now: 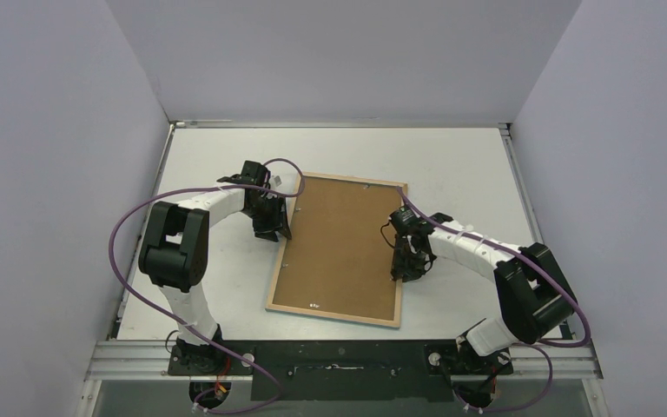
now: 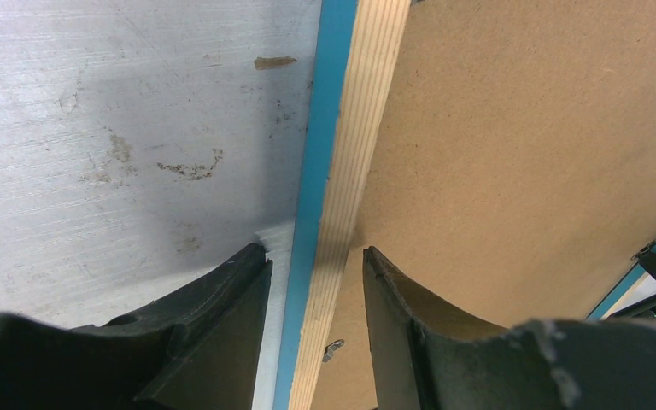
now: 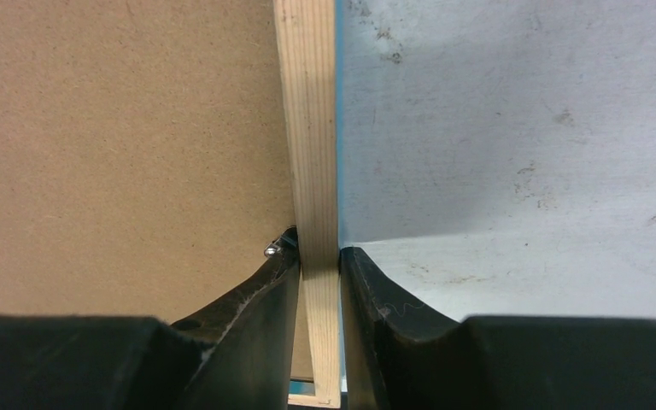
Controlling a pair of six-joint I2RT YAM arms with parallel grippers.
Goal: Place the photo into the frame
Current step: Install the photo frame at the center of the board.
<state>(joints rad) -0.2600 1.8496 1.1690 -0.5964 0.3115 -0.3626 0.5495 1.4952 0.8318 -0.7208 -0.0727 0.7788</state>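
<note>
The frame (image 1: pixel 334 316) lies face down on the table, its light wood back up and a brown backing board (image 1: pixel 343 248) filling it. The photo is hidden. My left gripper (image 1: pixel 282 228) straddles the frame's left rail (image 2: pixel 354 145); in the left wrist view the left gripper (image 2: pixel 314 252) stands open, with a gap between each finger and the rail. My right gripper (image 1: pixel 404 265) is at the right rail (image 3: pixel 307 128). In the right wrist view the right gripper (image 3: pixel 318 252) is partly open around that rail, both fingers close to the wood.
Small metal retaining tabs (image 2: pixel 334 348) (image 3: pixel 271 250) sit on the backing board beside each rail. The frame's blue front edge (image 2: pixel 316 145) shows against the scuffed grey table (image 1: pixel 217 287). Pale walls enclose the table on three sides.
</note>
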